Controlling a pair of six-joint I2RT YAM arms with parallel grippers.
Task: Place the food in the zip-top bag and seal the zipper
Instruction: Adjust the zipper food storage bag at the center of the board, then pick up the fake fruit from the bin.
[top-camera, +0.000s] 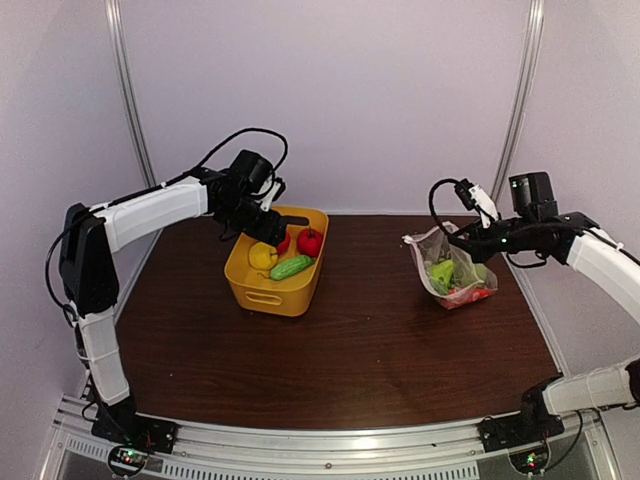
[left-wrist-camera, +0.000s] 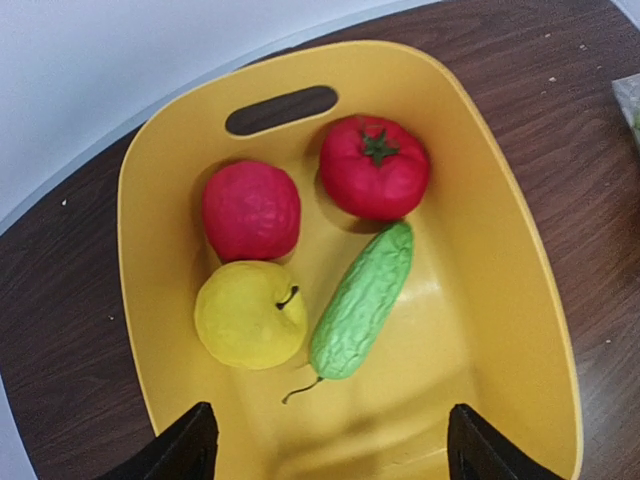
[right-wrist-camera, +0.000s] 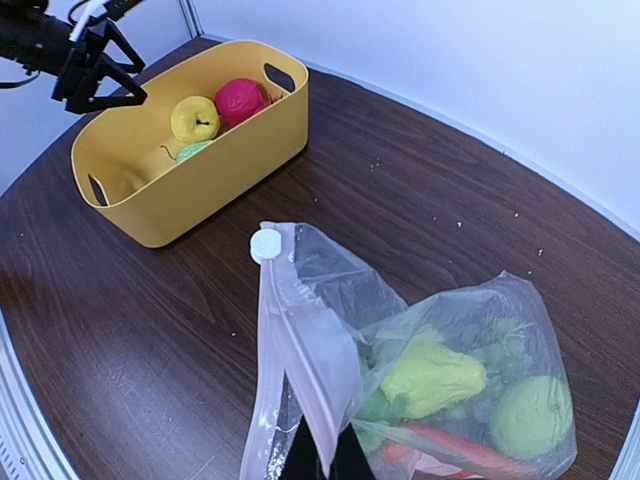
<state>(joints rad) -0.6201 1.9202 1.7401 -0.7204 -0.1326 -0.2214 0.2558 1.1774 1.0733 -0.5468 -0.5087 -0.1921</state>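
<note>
The clear zip-top bag (top-camera: 455, 268) stands on the right of the table and holds several foods: a yellow-green piece (right-wrist-camera: 432, 375), a green round one (right-wrist-camera: 530, 415) and a red-orange one (right-wrist-camera: 450, 450). My right gripper (right-wrist-camera: 322, 452) is shut on the bag's mouth edge and holds the zipper strip (right-wrist-camera: 290, 340) up, its white slider (right-wrist-camera: 265, 244) at the top; it also shows in the top view (top-camera: 457, 236). My left gripper (left-wrist-camera: 330, 450) is open and empty above the basket. Below it lie a red tomato (left-wrist-camera: 373, 167), a red wrinkled fruit (left-wrist-camera: 250, 210), a yellow apple (left-wrist-camera: 250, 315) and a green cucumber (left-wrist-camera: 365, 300).
The yellow basket (top-camera: 270, 290) with handle slots stands at the back left of the brown table (top-camera: 370, 340). White walls close the back and sides. The metal rail (top-camera: 330, 445) with the arm bases runs along the near edge.
</note>
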